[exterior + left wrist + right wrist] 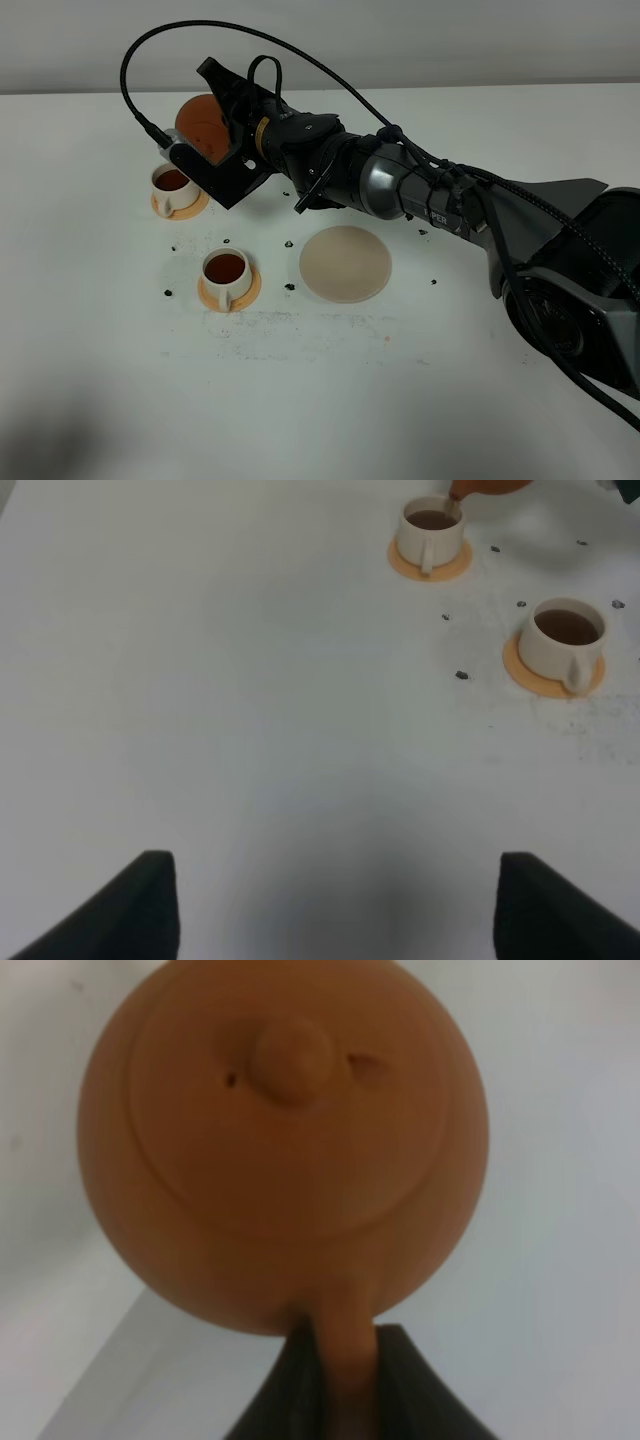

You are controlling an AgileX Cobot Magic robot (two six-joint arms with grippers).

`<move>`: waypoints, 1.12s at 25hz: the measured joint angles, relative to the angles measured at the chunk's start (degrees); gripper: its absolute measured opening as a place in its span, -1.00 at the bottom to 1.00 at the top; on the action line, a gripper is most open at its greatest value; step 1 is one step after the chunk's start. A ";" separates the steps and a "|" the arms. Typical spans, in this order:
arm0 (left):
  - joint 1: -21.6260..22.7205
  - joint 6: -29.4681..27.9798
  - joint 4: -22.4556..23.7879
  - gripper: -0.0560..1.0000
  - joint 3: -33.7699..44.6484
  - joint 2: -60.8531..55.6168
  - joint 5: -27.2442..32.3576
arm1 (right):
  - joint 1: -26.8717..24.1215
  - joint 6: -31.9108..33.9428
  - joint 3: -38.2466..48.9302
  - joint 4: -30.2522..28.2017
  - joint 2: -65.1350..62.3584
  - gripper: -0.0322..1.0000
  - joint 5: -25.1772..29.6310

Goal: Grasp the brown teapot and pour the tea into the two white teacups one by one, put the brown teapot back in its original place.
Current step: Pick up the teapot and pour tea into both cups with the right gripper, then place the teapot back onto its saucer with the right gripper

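Observation:
My right gripper [222, 145] reaches across to the left and is shut on the loop handle of the brown teapot [203, 124], holding it tipped in the air above the far white teacup [171, 184]. The right wrist view shows the teapot's lid side [285, 1140], with the handle between the dark fingers of the gripper [345, 1390]. Both teacups hold brown tea; the near teacup [226, 271] stands on its orange saucer. In the left wrist view the spout [478, 488] hangs over the far cup [430, 528], beside the near cup [565, 640]. My left gripper [335, 910] is open and empty. The beige coaster [345, 263] is bare.
Dark specks [290, 286] lie scattered on the white table [320, 400] around the cups and the coaster. The right arm [450, 205] stretches low over the table behind the coaster.

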 joint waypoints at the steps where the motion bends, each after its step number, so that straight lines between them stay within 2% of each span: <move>1: 0.00 0.00 0.00 0.36 0.00 0.00 0.00 | 0.00 0.13 0.00 -0.07 0.00 -0.71 0.00; 10: 0.00 0.00 0.00 0.36 0.00 0.00 0.00 | 0.00 2.37 0.00 0.92 0.00 -0.71 0.00; 20: 0.00 0.00 0.00 0.36 0.00 0.00 0.00 | -0.06 4.65 0.00 9.80 0.00 -0.71 -0.18; 25: 0.00 0.00 0.00 0.36 0.00 0.00 0.00 | -0.35 4.65 0.00 20.21 -2.66 -0.71 0.39; 28: 0.00 0.00 0.00 0.36 0.00 0.00 0.00 | -0.40 4.61 0.00 30.58 -5.80 -0.71 2.12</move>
